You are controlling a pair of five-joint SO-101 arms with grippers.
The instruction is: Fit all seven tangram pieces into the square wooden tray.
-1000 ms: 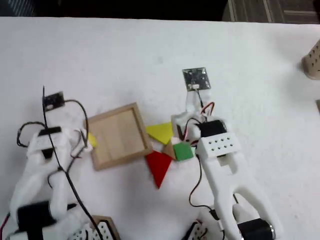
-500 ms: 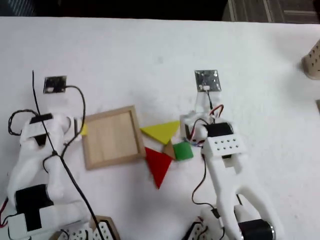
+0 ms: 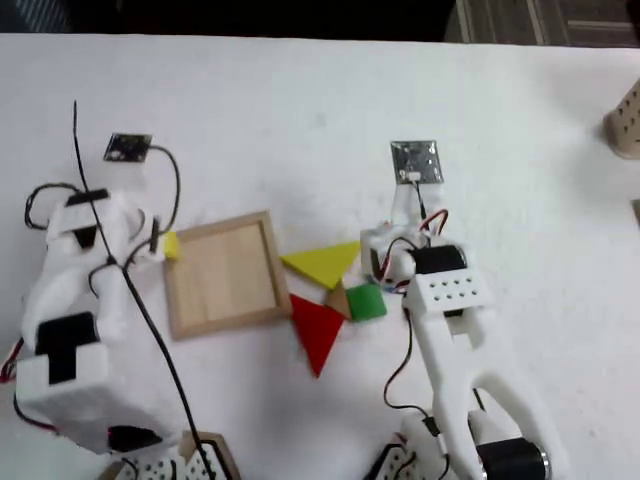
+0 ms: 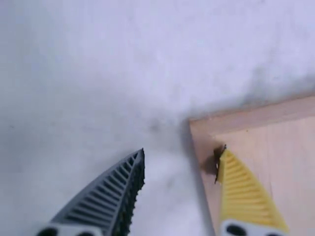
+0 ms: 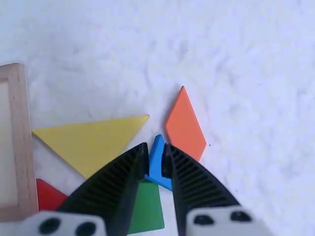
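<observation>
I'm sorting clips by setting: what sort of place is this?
Probably a robotics lab bench: small left arm and right arm at a white table, wooden tray and tangram pieces set out.

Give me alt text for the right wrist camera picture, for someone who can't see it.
The right gripper pinches a blue piece on a white table, with an orange parallelogram, a yellow triangle, a green piece, a red piece and the wooden tray close by.
</observation>
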